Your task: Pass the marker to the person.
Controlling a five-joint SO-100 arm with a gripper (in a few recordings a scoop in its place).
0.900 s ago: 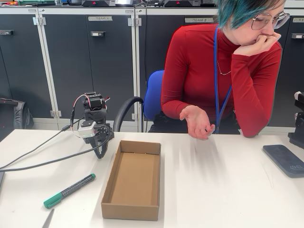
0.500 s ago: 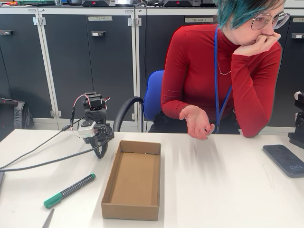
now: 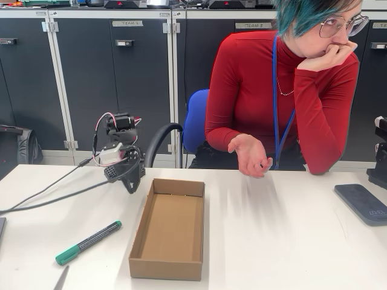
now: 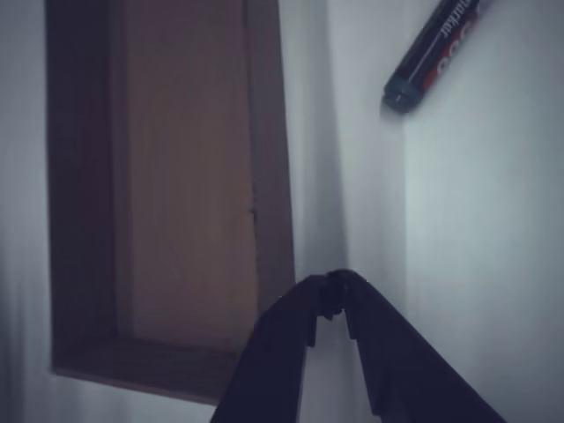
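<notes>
The green marker (image 3: 88, 242) lies flat on the white table at the front left, to the left of the cardboard box; its dark end (image 4: 429, 60) shows at the top right of the wrist view. My gripper (image 3: 131, 183) hangs behind it near the box's far left corner, fingers shut with nothing between them (image 4: 332, 284). The person (image 3: 281, 90) in a red sweater sits behind the table, one open hand (image 3: 251, 156) held palm-up over the far edge.
An open, shallow cardboard box (image 3: 169, 228) sits at the table's middle. A dark phone (image 3: 363, 203) lies at the right edge. Cables (image 3: 54, 196) trail left from the arm. A thin grey pointed thing (image 3: 60, 278) lies at the front left edge.
The arm has tilted and shifted slightly, lifting its wrist; the gripper tip moved a little right toward the box. Marker, box and the person stayed put.
</notes>
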